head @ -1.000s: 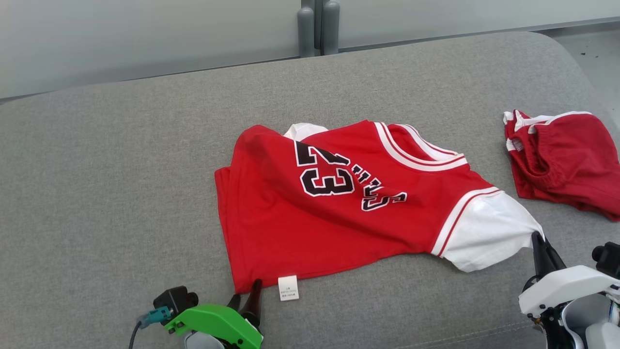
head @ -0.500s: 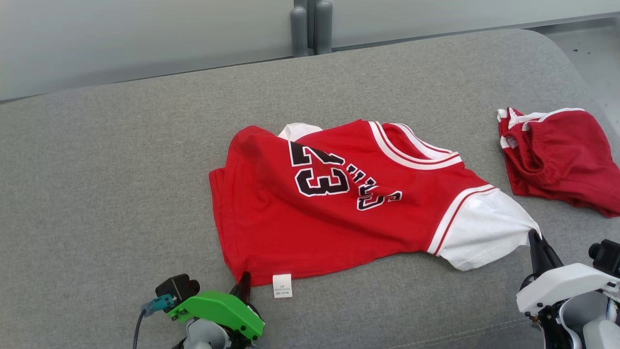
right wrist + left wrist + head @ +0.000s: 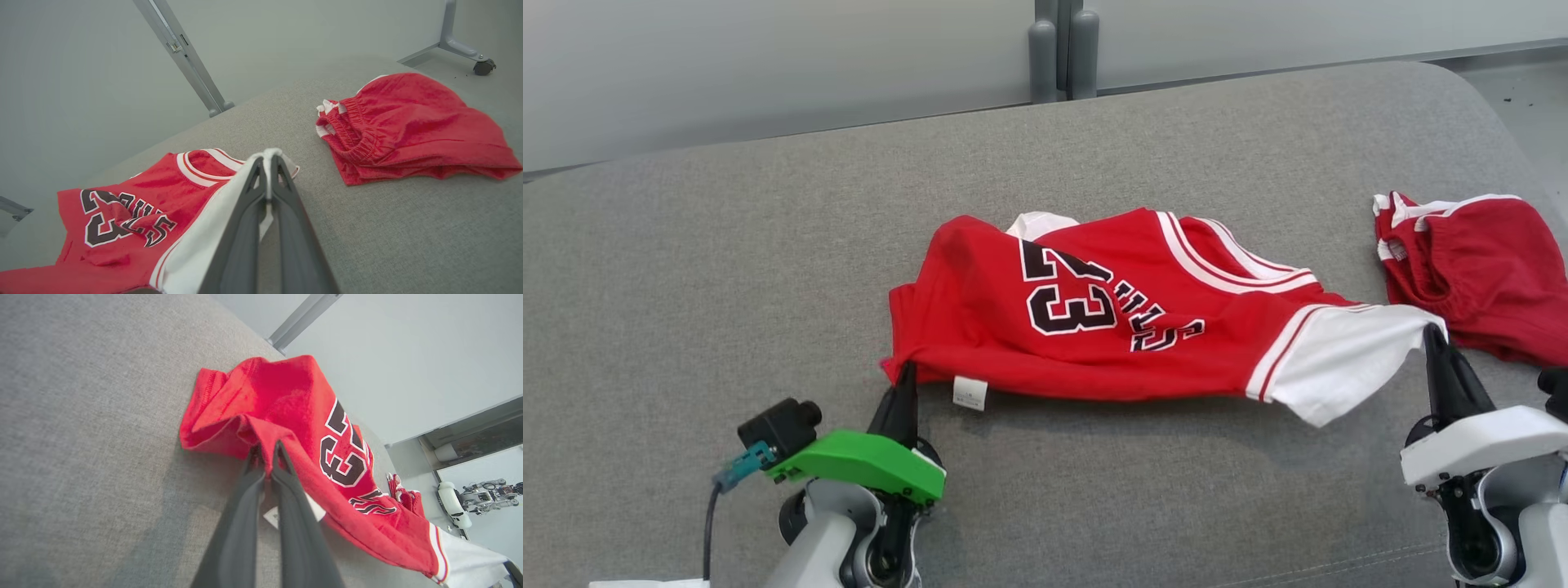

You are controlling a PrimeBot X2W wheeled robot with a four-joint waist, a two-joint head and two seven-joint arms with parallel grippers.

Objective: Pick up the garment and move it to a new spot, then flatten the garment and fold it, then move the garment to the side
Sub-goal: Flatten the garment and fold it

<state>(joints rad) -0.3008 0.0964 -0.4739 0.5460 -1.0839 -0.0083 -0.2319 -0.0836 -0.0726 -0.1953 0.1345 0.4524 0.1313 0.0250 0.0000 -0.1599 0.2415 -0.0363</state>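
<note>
My left gripper (image 3: 905,374) is clamped on a red corner of the jersey (image 3: 1111,327), lower left of centre. My right gripper (image 3: 1432,335) is clamped on its white sleeve (image 3: 1339,359), at right. The jersey spans mid-frame between them above the grey cushion (image 3: 727,286). Red shorts (image 3: 1486,278) lie at the right edge.

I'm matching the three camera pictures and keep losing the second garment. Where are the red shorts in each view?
Head view: red shorts at the right edge, right of the jersey.
Left wrist view: small, lower right, past the jersey.
Right wrist view: large, upper right.
Shared landmark: the jersey's black 23.
</note>
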